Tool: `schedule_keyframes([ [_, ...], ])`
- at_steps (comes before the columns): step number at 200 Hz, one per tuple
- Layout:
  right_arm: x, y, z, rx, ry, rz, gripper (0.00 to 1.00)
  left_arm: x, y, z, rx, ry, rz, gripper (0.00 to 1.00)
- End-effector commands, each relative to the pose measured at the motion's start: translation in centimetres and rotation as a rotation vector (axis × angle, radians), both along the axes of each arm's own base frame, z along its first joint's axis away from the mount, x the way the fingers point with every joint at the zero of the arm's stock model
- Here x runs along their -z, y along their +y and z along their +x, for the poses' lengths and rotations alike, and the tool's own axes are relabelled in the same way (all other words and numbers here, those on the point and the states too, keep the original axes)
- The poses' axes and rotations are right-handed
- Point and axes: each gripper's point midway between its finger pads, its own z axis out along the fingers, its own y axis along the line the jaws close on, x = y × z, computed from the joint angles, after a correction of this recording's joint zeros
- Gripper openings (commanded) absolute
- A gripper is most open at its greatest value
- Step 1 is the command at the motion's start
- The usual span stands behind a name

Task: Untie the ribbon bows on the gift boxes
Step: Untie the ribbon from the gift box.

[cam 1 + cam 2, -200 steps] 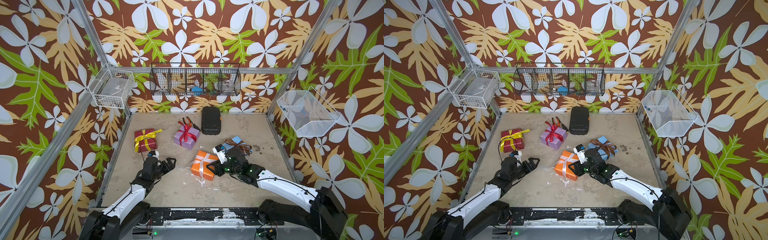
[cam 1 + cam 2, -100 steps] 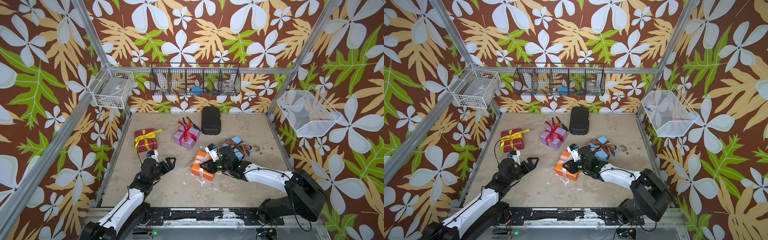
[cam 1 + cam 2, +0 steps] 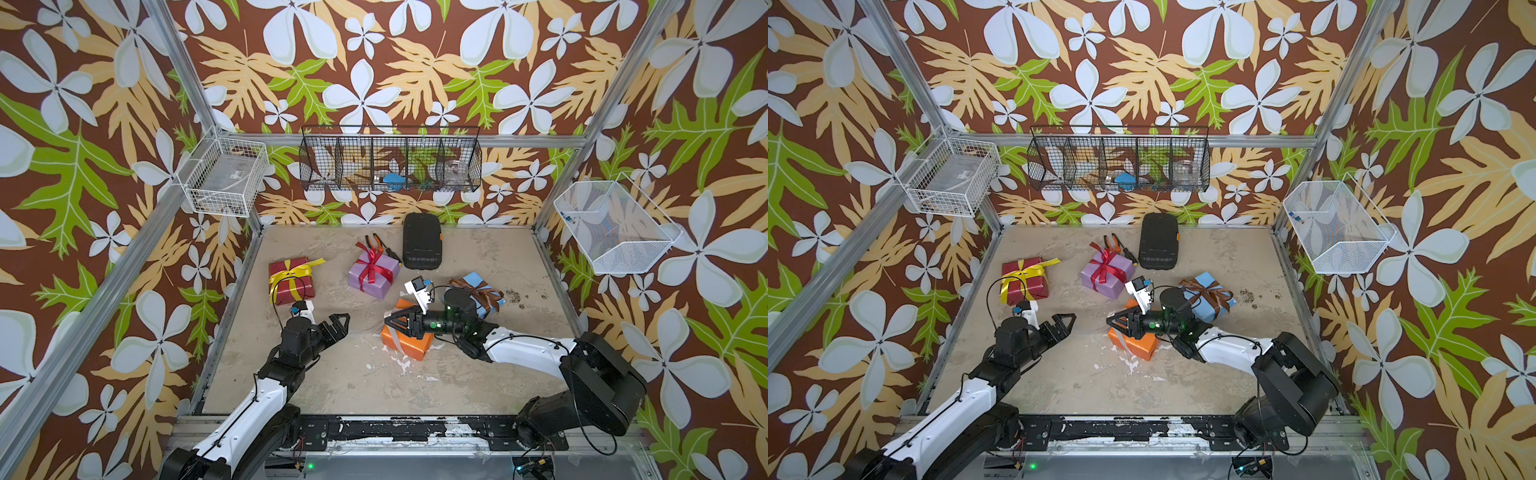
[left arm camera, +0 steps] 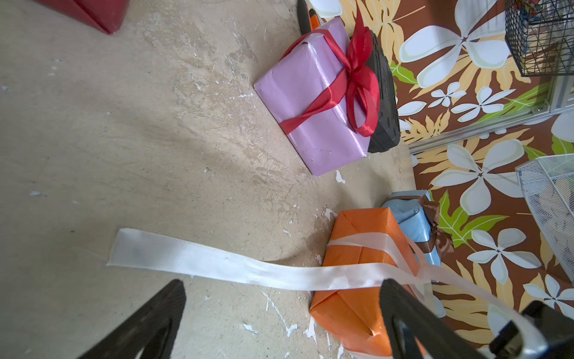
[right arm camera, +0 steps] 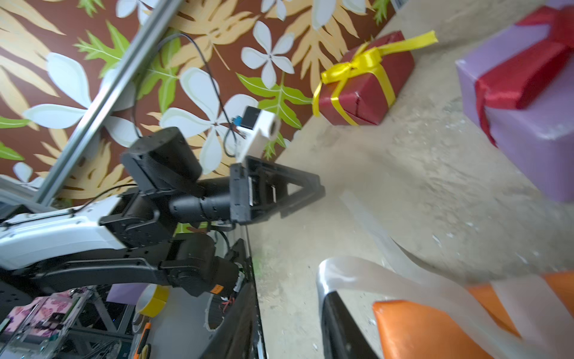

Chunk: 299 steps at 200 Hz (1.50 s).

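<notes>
Right tool [image 3: 386, 323]: reaches across centre frame, low over the orange paper-wrapped box [image 3: 415, 351]; shows a strand of the flat white satin ribbon [image 4: 217, 264] draped across one finger; cannot tell whether pinched or hooked. Left tool [image 3: 340, 325]: spread wide apart, gripping nothing, left of centre, pointing toward the ribbon's loose tail, above the beige desk [image 3: 457, 382].

White ribbon: looks pulled out of its bow, yet crosses the box at a knot. Probably handles light, limp and slippery; best pinched flat near a free end, then drawn slowly away from the knot. Box: likely light, apt to slide or tip under a pull.

Further out: lilac paper box [image 3: 388, 268] with red bow [image 3: 372, 259] above centre; dark red paper box [image 3: 307, 282] with yellow bow [image 3: 297, 270] upper left; light blue paper box [image 3: 471, 277] with brown bow [image 3: 478, 289] right of centre; all seemingly tied.
</notes>
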Motion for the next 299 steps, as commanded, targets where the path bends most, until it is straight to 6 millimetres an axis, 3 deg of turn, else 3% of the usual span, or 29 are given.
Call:
schedule_keyframes([
  [1,-3.9,1.6,-1.8,-0.093,-0.098,0.094,0.37,-0.4,0.8,0.3,-0.043,-0.002,0.024,1.00],
  [26,-4.5,4.0,-4.1,-0.161,-0.137,0.056,0.37,-1.3,2.6,0.9,-0.138,0.008,0.040,1.00],
  [43,-3.5,5.6,-5.4,-0.181,-0.162,-0.023,0.37,-1.9,4.7,1.4,-0.214,0.026,0.055,1.00],
  [82,3.3,7.9,-6.7,-0.188,-0.145,-0.325,0.38,-2.4,7.2,2.1,-0.295,0.044,0.077,1.00],
  [100,6.8,7.6,-6.8,-0.154,-0.176,-0.525,0.44,-1.9,7.6,2.1,-0.302,0.060,0.076,1.00],
  [118,8.5,6.3,-5.6,-0.066,-0.226,-0.692,0.53,-1.6,7.5,2.1,-0.299,0.060,0.077,1.00],
  [132,8.5,4.9,-3.9,0.038,-0.254,-0.762,0.60,-1.6,7.4,2.2,-0.289,0.053,0.071,1.00],
  [166,5.5,1.7,-0.8,0.251,-0.360,-0.850,0.76,-1.7,6.7,2.3,-0.247,0.039,0.062,1.00],
  [193,4.3,-0.2,1.2,0.335,-0.435,-0.942,0.82,-1.4,6.0,2.3,-0.214,0.042,0.047,1.00],
  [238,4.0,-3.9,5.0,0.373,-0.296,-0.871,0.65,-1.4,2.9,2.3,-0.054,0.037,-0.033,1.00],
  [267,4.6,-4.7,5.6,0.329,-0.186,-0.764,0.55,-1.8,0.4,2.2,0.047,0.026,-0.037,1.00],
  [299,6.4,-4.2,5.2,0.262,-0.082,-0.673,0.57,-1.5,-1.9,1.4,0.128,0.030,-0.038,1.00],
])
